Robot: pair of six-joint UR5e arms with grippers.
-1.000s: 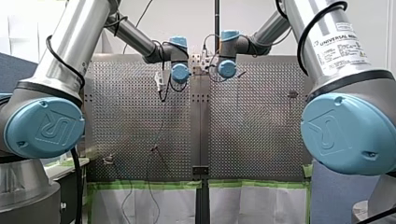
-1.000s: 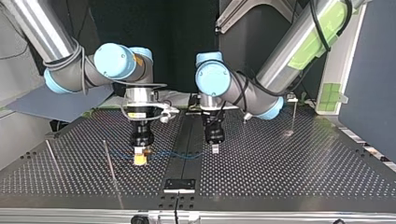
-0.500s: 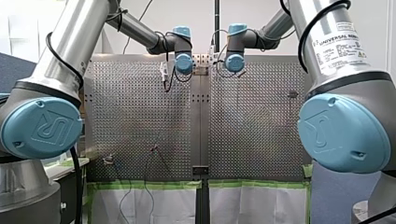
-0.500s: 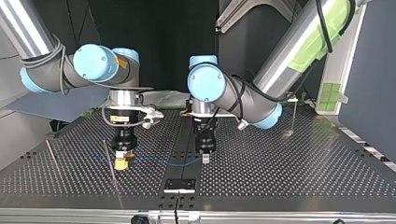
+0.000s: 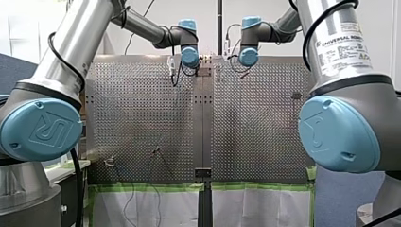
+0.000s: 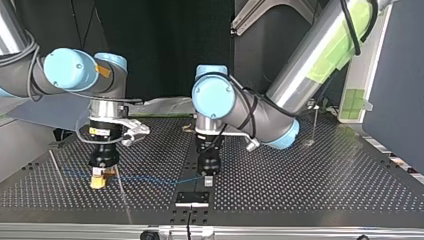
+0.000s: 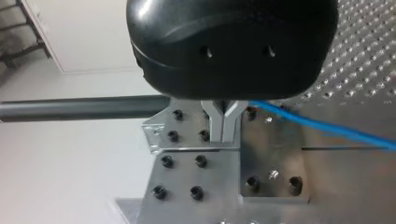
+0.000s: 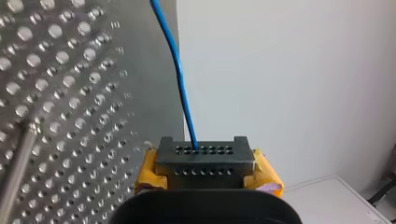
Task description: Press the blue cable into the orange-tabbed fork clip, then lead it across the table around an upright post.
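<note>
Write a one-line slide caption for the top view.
My right gripper and left gripper hold the cable over the table.

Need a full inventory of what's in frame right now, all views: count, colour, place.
perforated table: 1, dark metal, fills the lower half of the top view.
blue cable: 1, blue, strung across the top view's lower middle.
thin posts: 3, metal; two at the top view's left, one at its right.
bolted plate: 1, dark, on the table's centre seam by the top view's nearest edge.
green tape: 2 strips, green, along the table's near edge in the front view.
left arm: 1, silver with blue joints, top view's right.
right arm: 1, same colours, top view's left.
left hand: 1, black with metal fingers, shut on the blue cable.
right hand: 1, yellow pads, shut on the blue cable.
</note>
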